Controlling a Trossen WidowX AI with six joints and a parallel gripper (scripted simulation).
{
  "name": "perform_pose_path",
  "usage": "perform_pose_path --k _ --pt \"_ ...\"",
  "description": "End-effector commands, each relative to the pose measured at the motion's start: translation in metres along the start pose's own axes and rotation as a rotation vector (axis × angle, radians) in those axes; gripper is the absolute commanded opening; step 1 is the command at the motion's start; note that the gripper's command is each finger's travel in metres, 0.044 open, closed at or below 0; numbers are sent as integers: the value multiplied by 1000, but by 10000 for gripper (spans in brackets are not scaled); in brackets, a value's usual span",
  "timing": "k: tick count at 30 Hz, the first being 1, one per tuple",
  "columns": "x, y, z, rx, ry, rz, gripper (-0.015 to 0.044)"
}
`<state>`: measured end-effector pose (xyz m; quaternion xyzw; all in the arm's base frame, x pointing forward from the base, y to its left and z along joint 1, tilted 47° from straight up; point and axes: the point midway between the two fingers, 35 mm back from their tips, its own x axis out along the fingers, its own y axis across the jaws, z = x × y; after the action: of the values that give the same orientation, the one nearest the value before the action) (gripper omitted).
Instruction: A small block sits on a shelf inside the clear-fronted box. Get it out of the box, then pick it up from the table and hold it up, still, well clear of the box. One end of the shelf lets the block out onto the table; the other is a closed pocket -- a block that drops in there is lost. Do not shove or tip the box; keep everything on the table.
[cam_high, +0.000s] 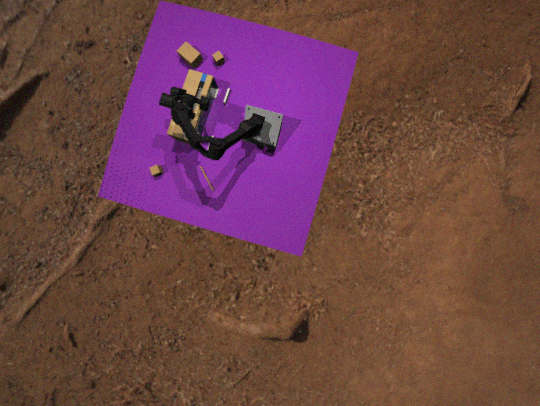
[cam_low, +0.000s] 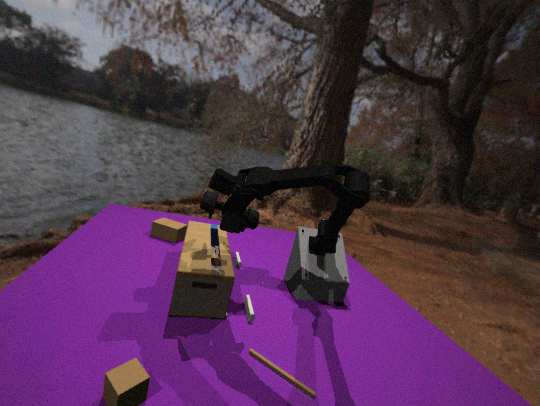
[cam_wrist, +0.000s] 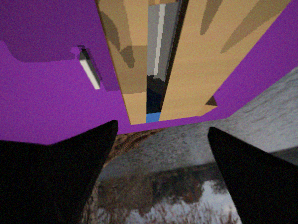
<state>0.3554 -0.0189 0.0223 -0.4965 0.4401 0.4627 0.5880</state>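
Right, counting up. One tan box (cam_low: 202, 277) on the purple mat (cam_low: 400, 350), with a narrow slot along its top. One black arm (cam_low: 300, 177), rising from one grey base (cam_low: 317, 272) just beside the box. One gripper (cam_low: 235, 220), poised above the box's middle, apart from it, jaws spread wide, nothing between them. Both fingers dark at the bottom of the wrist view, slot running down between them.

As for the small block: not plainly picked out anywhere. Only a blue patch (cam_wrist: 152, 117) at the slot's far end; cannot tell whether that is it.

Three loose tan blocks: a larger one (cam_high: 189, 52) and a small one (cam_high: 218, 56) beyond the box's far end, a third (cam_high: 156, 170) near the mat's opposite edge. Two short white sticks (cam_low: 249, 307) lying on the base side of the box. One thin wooden rod (cam_low: 282, 372) flat on the mat, well apart from the box.

Around the mat, bare reddish-brown earth (cam_high: 400, 300). Beyond it, grey rippled water (cam_low: 75, 150), a thick tree trunk (cam_low: 330, 90), dim sky.
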Motion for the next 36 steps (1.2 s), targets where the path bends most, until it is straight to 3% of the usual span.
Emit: perform_pose_path --k 1,4,36 --pt "-36 34 64 -74 -287 171 400" --pt "-47 45 81 -81 -367 226 400" --pt "-18 46 109 -81 -366 225 400"
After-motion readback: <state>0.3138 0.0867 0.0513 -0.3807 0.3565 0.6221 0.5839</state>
